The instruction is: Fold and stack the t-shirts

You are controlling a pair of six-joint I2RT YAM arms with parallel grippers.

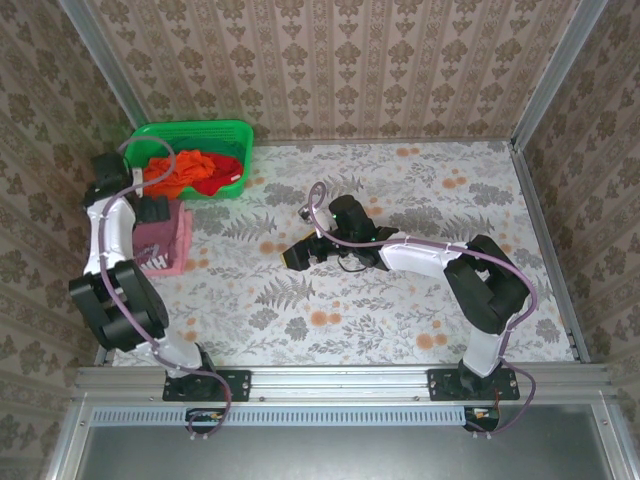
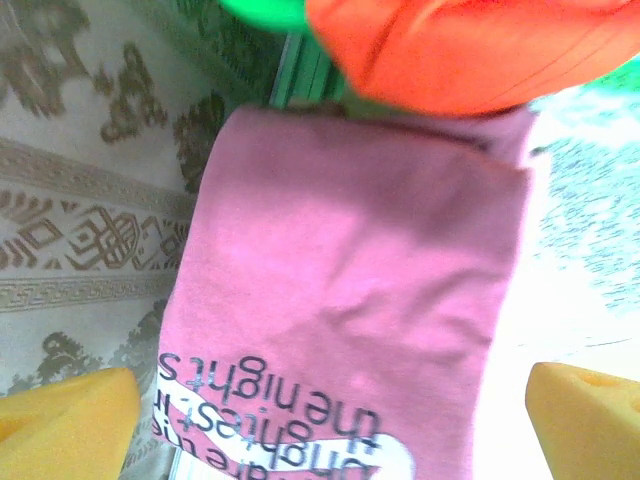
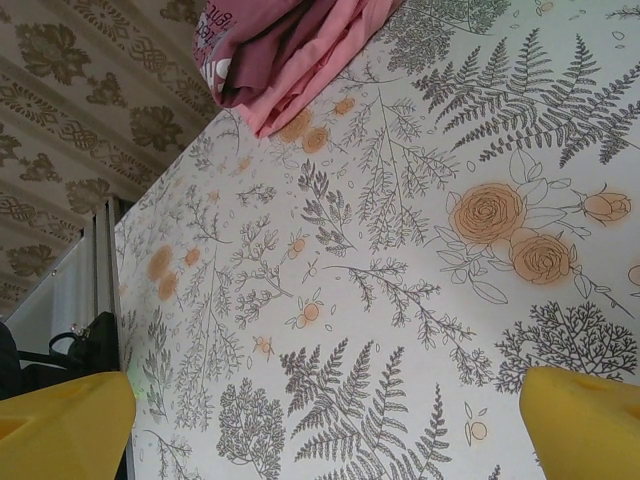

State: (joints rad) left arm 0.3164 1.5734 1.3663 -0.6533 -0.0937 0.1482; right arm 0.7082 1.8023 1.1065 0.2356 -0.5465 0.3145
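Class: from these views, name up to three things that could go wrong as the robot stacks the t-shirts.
1. The stack, maroon shirt on pink shirt, lies near the left edge of the table; a nudge might push it off.
2. The orange shirt bulges from the basket beside the stack; pulling it out could drag the folds open.
3. The open left tool hangs close over the stack and may snag it.

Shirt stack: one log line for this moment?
maroon cloth t-shirt atop pink cloth t-shirt | left gripper open above it | right gripper open
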